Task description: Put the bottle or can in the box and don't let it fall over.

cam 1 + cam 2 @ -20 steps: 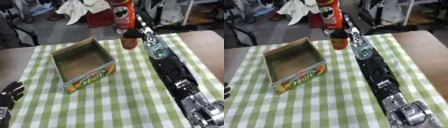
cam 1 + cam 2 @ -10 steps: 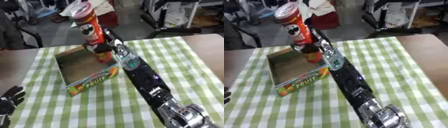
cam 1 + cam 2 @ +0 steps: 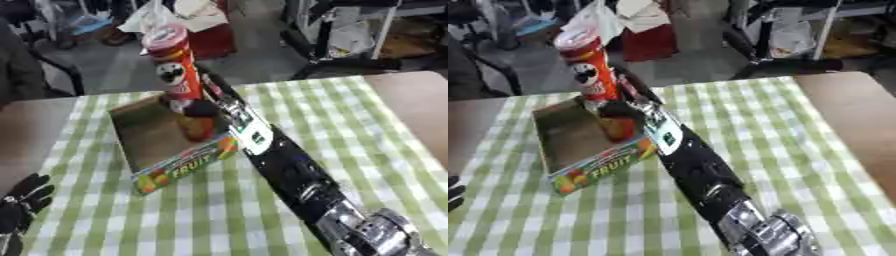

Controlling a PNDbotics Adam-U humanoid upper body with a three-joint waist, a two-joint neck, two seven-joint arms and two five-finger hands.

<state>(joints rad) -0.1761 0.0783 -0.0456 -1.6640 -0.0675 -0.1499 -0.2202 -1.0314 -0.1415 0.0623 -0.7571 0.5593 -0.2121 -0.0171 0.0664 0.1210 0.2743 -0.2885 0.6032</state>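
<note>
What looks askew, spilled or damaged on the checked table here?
Nothing spilled or damaged. The tall red crisp can leans to the left, held low by the right hand over the open cardboard fruit box. The box sits skewed to the green checked tablecloth.

Right arm stretched forward, its robot hand curled closed; left robot hand rests open, lower left.

A: Where is the can?
B: Tilted over the box, right hand round it.
A: Left hand?
B: Lower left corner, well apart, above the table.
</note>
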